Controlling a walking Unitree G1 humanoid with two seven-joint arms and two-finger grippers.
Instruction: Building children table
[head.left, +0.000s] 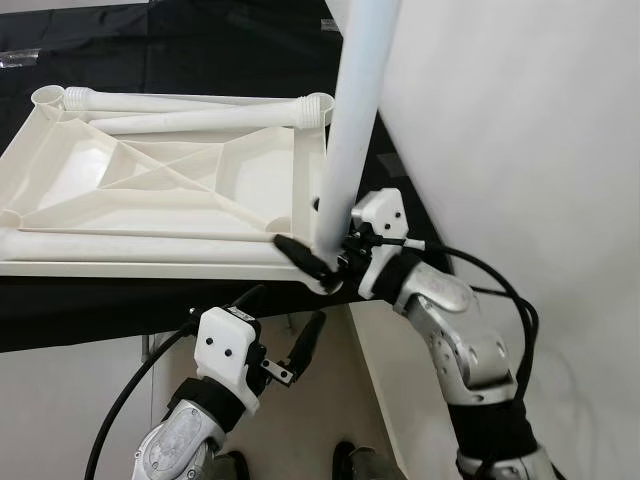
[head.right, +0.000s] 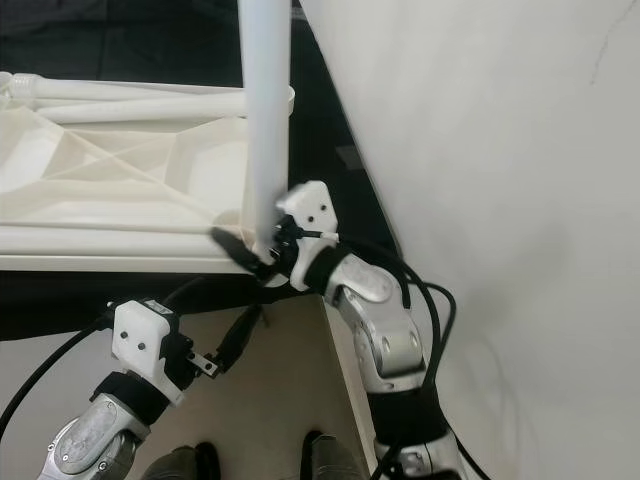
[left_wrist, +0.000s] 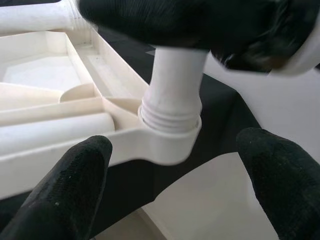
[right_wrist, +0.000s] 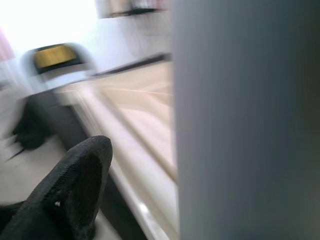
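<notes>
The white plastic table top (head.left: 70, 170) lies upside down on a black-covered surface. A white table leg (head.left: 355, 110) stands upright in the corner socket (left_wrist: 170, 142) at the near right. Its threaded end (left_wrist: 172, 112) sits in the socket's ring. My right gripper (head.left: 325, 255) is open around the leg just above the socket; one black finger (right_wrist: 75, 185) shows beside the leg (right_wrist: 245, 120). My left gripper (head.left: 283, 318) hangs open below the table's near edge, its fingertips (left_wrist: 65, 185) spread wide under the socket, touching nothing.
Two more white legs (head.left: 190, 100) lie across the far side of the table top. A white wall (head.left: 520, 130) rises close on the right. The black cover's edge (head.left: 100, 305) hangs in front of me, with pale floor (head.left: 380, 360) and my feet (head.left: 350, 462) below.
</notes>
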